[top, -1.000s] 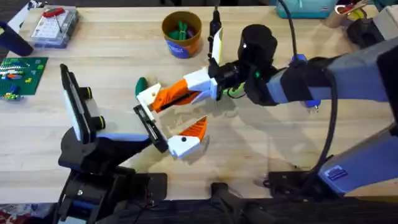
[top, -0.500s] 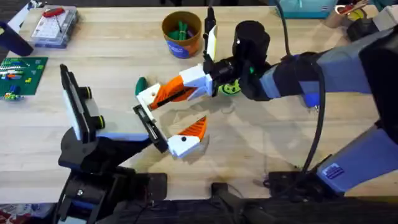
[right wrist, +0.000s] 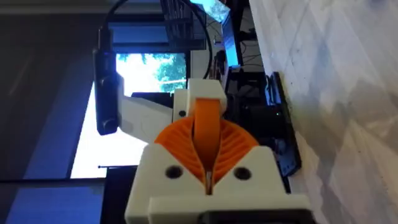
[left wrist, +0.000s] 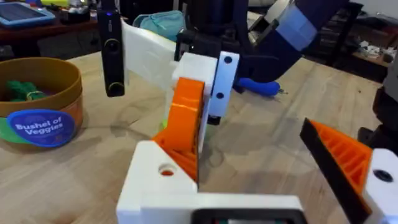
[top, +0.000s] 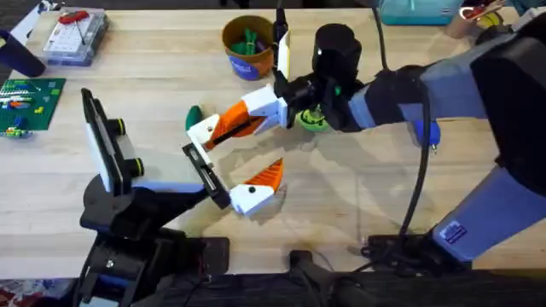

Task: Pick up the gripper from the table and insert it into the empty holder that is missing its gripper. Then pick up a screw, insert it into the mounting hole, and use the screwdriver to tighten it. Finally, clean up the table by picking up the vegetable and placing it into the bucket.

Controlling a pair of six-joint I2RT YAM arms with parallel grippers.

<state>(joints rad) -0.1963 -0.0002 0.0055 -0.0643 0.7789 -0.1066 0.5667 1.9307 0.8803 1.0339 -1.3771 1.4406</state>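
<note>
**At mid-worktop: finger piece meets rail**

Nearest, the left pincer's (top: 223, 184) state I cannot tell; its black holder (top: 205, 170) carries one ribbed orange finger (top: 260, 183). Beyond, the right pincer (top: 223, 130) is clenched on the gripper (top: 205, 130), held at the rail's far end. Farther back, the bucket (top: 250, 47) stands on the worktop (top: 358, 196).

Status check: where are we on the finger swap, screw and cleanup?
Done: the gripper is off the table. In hand: the right gripper is shut on it, close above the holder rail's end, not seated. Left: insertion, screw, tightening, and a green piece, likely the vegetable, lies outside the bucket.
</note>
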